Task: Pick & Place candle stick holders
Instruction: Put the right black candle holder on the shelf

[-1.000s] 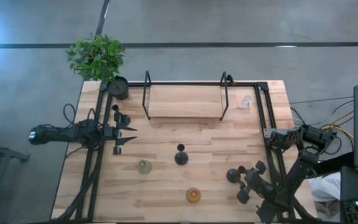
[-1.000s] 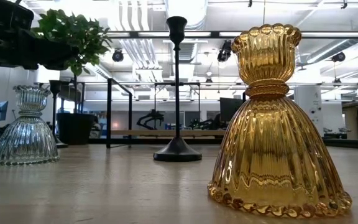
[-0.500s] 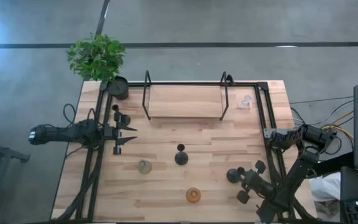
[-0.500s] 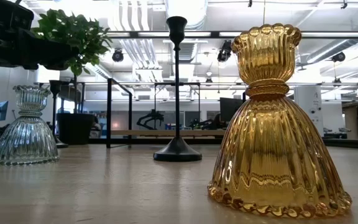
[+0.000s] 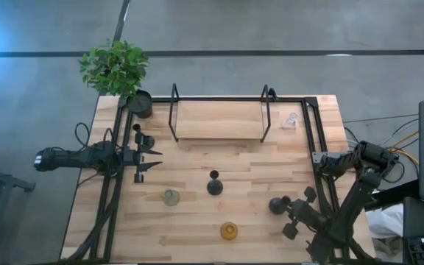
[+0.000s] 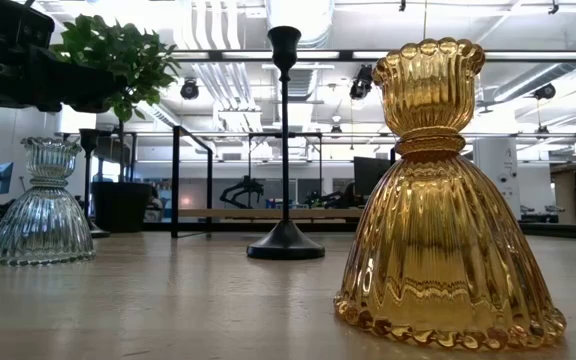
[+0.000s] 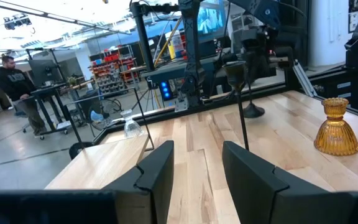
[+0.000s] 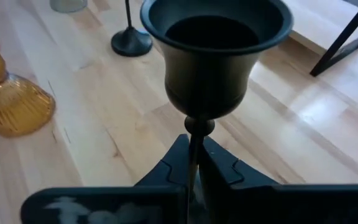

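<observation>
Pinching black holder's stem (image 8: 194, 140) between right fingers (image 8: 219, 168).

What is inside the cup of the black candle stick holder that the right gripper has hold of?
Nothing shows inside the black candle stick holder: the right wrist view looks into its cup and sees only dark wall. The cup's very bottom is in shadow. The right gripper is shut on the thin stem just below the cup.

Overhead, table-level, 2 wrist cams; shared tabletop (image 5: 197, 221)
</observation>
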You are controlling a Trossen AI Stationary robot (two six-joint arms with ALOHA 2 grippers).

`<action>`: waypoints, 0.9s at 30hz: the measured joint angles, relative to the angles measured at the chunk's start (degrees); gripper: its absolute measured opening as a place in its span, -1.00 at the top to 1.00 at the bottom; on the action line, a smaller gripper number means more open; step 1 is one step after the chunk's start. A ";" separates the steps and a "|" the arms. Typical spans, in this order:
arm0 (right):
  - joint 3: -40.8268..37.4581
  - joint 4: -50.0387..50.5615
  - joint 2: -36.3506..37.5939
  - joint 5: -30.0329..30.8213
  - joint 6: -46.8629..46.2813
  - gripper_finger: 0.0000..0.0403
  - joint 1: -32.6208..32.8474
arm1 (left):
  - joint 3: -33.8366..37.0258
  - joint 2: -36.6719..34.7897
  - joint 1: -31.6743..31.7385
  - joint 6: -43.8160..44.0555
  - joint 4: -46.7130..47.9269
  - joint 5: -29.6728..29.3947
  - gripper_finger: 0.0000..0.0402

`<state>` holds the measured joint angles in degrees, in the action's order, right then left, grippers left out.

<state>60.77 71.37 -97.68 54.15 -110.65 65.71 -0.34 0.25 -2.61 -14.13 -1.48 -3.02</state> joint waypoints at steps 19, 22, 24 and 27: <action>14.15 -6.58 28.47 0.20 47.43 0.94 -31.71 | 0.00 0.00 -0.02 0.00 -0.03 -0.02 0.29; 16.73 -14.47 27.47 -0.26 59.30 0.94 -40.42 | 0.00 0.00 -0.02 0.00 -0.04 -0.01 0.29; 18.11 -19.45 26.09 -1.09 65.14 0.94 -45.74 | 0.00 0.00 -0.03 0.01 -0.04 0.00 0.29; 18.83 -25.71 23.39 -7.77 71.30 0.94 -53.34 | 0.00 0.00 -0.07 0.00 -0.04 -0.01 0.29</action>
<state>79.60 45.66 -74.29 46.38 -39.36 12.38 -0.34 0.25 -2.68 -14.13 -1.52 -3.03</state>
